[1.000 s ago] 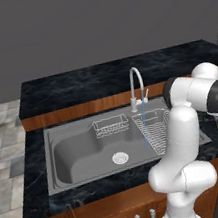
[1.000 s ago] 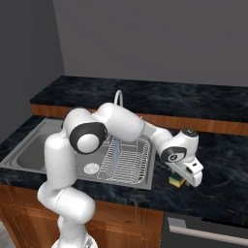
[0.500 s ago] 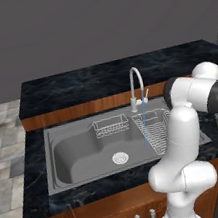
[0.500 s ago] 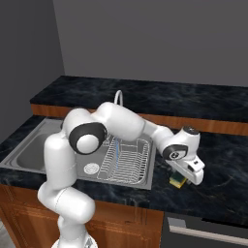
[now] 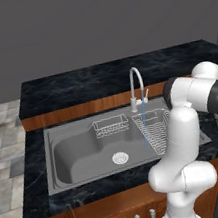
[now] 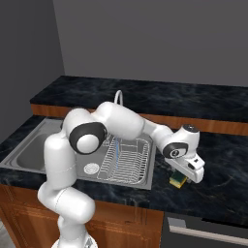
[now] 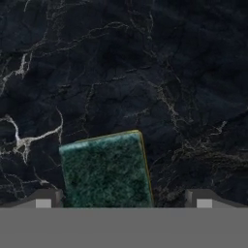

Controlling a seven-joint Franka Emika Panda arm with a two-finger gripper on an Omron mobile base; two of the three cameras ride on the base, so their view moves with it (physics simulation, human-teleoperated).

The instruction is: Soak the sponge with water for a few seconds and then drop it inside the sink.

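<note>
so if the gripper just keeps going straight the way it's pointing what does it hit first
Most likely the sponge. The open gripper points down at the black counter, with the sponge's green top between its fingertips. It would probably straddle the sponge and then meet the counter, though depth is hard to judge.

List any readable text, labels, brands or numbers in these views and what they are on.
None: no readable text in any view.
The sponge shows a plain green top, no print.
The sink, faucet and black marble counter bear no lettering or marks.
</note>
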